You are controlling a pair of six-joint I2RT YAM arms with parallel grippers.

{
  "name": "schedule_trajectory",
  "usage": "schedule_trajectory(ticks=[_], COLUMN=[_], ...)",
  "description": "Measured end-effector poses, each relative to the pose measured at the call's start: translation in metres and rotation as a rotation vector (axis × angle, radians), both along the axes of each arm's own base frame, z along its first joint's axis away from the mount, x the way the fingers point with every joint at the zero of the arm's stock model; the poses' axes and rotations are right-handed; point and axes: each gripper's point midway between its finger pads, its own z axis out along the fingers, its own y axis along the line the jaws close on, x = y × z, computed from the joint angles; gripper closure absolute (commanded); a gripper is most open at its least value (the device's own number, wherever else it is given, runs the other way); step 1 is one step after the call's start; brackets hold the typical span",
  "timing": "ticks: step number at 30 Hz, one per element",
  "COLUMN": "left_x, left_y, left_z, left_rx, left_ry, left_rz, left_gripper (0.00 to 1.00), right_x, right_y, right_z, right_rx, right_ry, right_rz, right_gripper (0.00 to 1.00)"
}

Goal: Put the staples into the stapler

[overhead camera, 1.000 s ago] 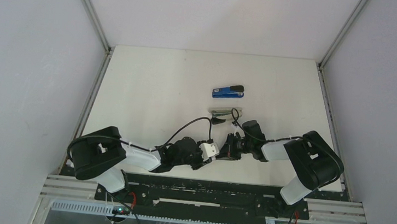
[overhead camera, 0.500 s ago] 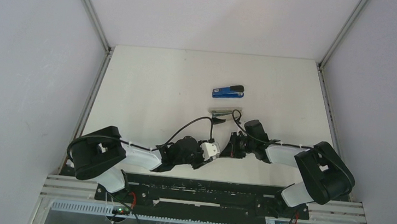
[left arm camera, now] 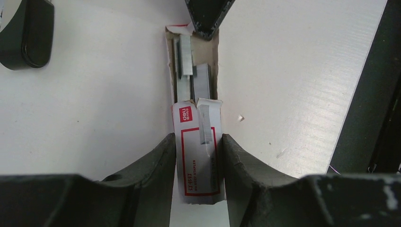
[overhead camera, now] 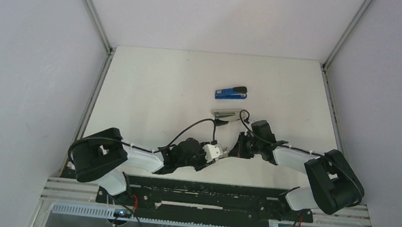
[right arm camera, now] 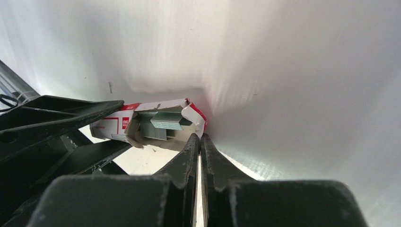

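The small red-and-white staple box point(left arm camera: 197, 163) is matt printed cardboard, ragged at its open end. The silver-grey staple strips point(left arm camera: 204, 82) inside are smooth, dully gleaming metal. The white table point(left arm camera: 302, 71) looks matt and finely ribbed. The left gripper point(left arm camera: 198, 138) has matt black plastic fingers point(left arm camera: 151, 170).

1. The small flat red-and-white cardboard staple box point(left arm camera: 197, 163) lies flat, pinched along its long sides by the left gripper point(left arm camera: 197, 142), with its far end open.
2. Its brown inner tray point(left arm camera: 215, 61) juts out of that end and holds silver-grey staple strips point(left arm camera: 185, 54) lengthwise.
3. The blue-and-black stapler point(overhead camera: 231, 92) lies closed, well apart beyond the box.
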Motion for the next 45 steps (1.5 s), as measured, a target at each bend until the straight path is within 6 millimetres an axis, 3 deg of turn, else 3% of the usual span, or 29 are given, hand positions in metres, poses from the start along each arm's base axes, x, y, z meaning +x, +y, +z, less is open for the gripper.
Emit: schedule_trajectory(ticks=[14, 19, 20, 23, 25, 30, 33, 36, 39, 42, 45], left_x=[0.006, 0.009, 0.01, 0.013, 0.016, 0.029, 0.049, 0.087, 0.128, 0.16, 0.178], left_y=[0.007, 0.011, 0.012, 0.017, 0.02, 0.03, 0.035, 0.034, 0.017, 0.002, -0.003], left_z=[-0.001, 0.0, 0.001, 0.01, 0.022, 0.074, 0.103, 0.133, 0.155, 0.152, 0.126], left_rx=[0.032, 0.042, 0.043, 0.031, 0.004, -0.123, -0.176, -0.219, -0.241, -0.226, -0.192], left_ry=[-0.024, -0.037, -0.042, -0.063, -0.082, -0.113, -0.095, -0.059, -0.031, 0.009, 0.08], left_rz=[0.031, 0.051, 0.057, 0.081, 0.11, 0.236, 0.325, 0.415, 0.461, 0.48, 0.472], left_gripper=[0.46, 0.32, 0.29, 0.2, 0.14, 0.02, 0.07, 0.15, 0.2, 0.25, 0.29], right_x=[0.007, 0.009, 0.009, 0.011, 0.014, 0.017, 0.021, 0.03, 0.038, 0.041, 0.04], right_y=[-0.018, -0.025, -0.027, -0.032, -0.036, -0.049, -0.058, -0.063, -0.066, -0.068, -0.067], right_z=[0.0, 0.0, 0.0, 0.002, 0.007, 0.024, 0.04, 0.059, 0.075, 0.081, 0.081], right_rx=[-0.045, -0.06, -0.066, -0.073, -0.071, -0.076, -0.074, -0.066, -0.057, -0.047, -0.038], right_ry=[-0.007, -0.007, -0.007, -0.008, -0.021, -0.07, -0.12, -0.186, -0.237, -0.254, -0.249], right_rz=[-0.053, -0.078, -0.085, -0.1, -0.117, -0.154, -0.175, -0.188, -0.194, -0.193, -0.186], right_gripper=[1.0, 1.0, 0.96, 0.6, 0.47, 0.37, 0.36, 0.35, 0.35, 0.35, 0.35])
